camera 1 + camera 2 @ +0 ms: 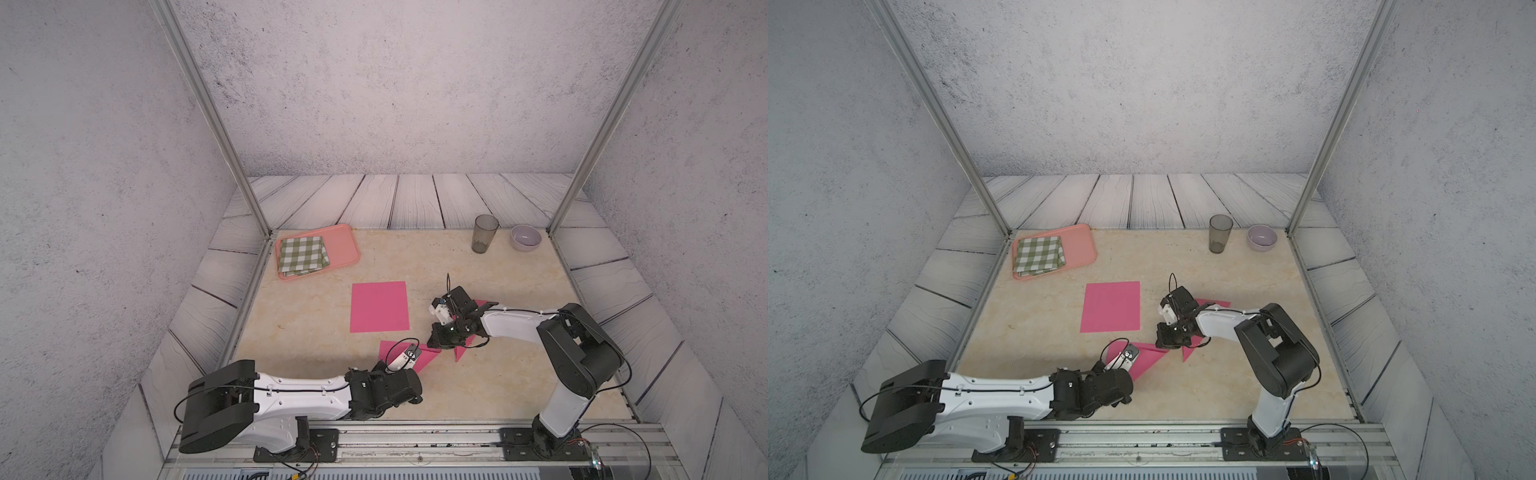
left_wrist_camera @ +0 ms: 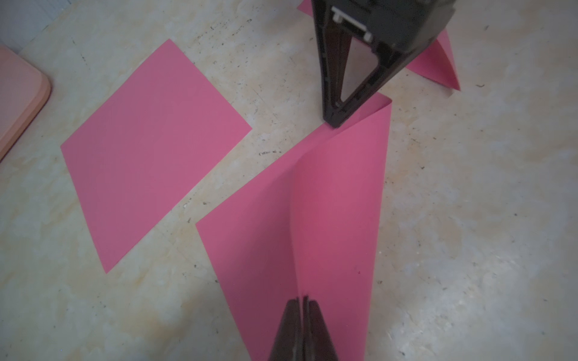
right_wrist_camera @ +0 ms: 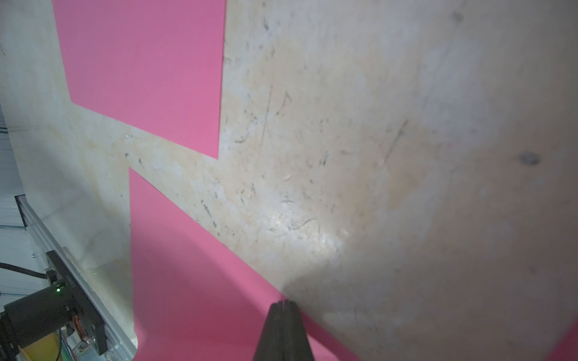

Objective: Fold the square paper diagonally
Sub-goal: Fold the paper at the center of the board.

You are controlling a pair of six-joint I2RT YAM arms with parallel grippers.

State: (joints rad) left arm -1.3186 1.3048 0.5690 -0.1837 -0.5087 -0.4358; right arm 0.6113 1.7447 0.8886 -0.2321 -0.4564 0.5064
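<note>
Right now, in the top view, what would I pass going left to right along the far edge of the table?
pink tray holding a folded checked cloth → grey cup → pale purple bowl

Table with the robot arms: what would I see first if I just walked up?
Bright pink jumps out: a flat pink square lies in the middle. Nearer the robot, a half-folded pink sheet bulges up, its lifted corner pinched in the left arm's shut jaws, while the right arm's shut jaws touch one of its corners.
</note>
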